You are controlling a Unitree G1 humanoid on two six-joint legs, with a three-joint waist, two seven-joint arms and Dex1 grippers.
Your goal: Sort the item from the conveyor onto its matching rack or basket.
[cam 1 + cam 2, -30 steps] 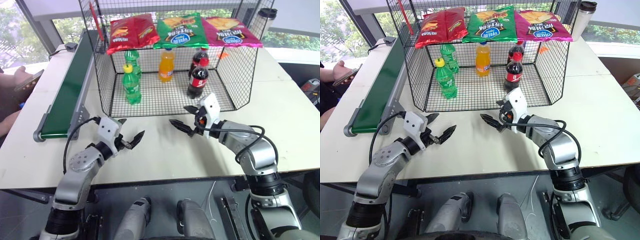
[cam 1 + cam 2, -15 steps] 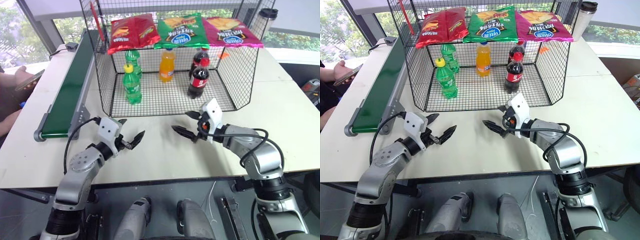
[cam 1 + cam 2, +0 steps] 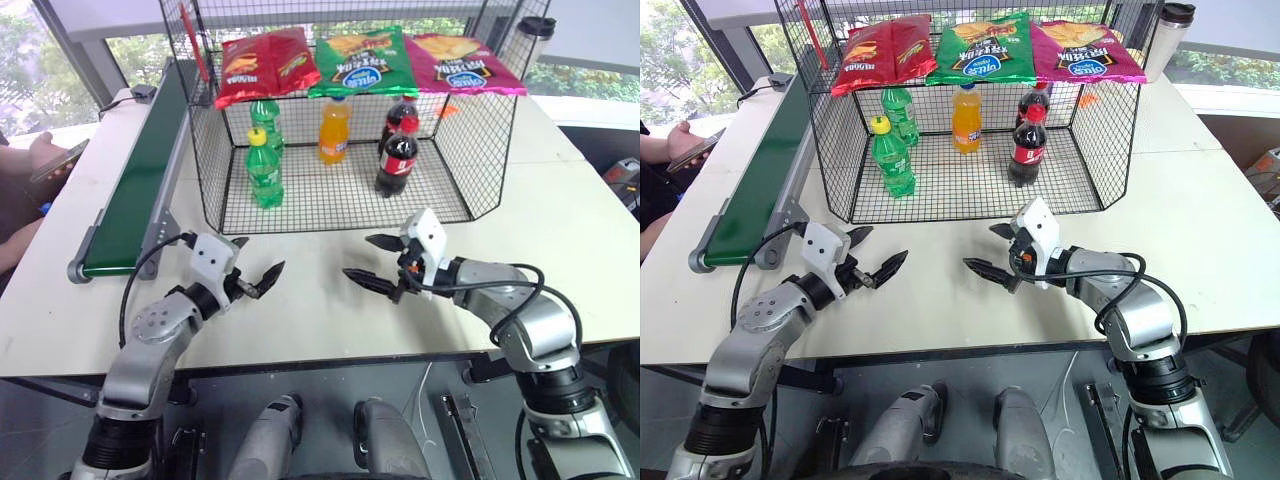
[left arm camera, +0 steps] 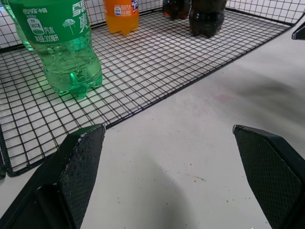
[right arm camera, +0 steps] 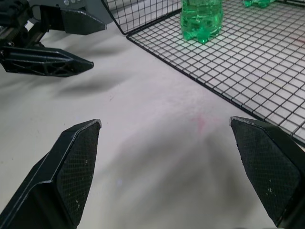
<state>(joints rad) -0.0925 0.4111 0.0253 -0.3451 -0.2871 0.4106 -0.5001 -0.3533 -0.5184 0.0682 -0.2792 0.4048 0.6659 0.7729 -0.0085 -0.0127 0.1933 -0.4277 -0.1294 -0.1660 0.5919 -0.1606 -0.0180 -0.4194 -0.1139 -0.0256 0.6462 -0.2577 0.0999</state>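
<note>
The conveyor runs along the table's left side, and the stretch of green belt in view carries nothing. The black wire cage's lower compartment holds an orange soda bottle with a white-and-blue label. Its cap sits under the top shelf, so I cannot tell whether it is the item. My left gripper hovers open over the table in front of the cage. My right gripper faces it, also open. Nothing lies between either pair of fingers.
Two green bottles and two cola bottles stand in the cage beside the orange one. Three chip bags lie on the top shelf. A person's hand with a phone is at far left. A tumbler stands back right.
My right gripper has drawn back from the cage front toward the table's near edge. The left gripper has stayed where it was.
</note>
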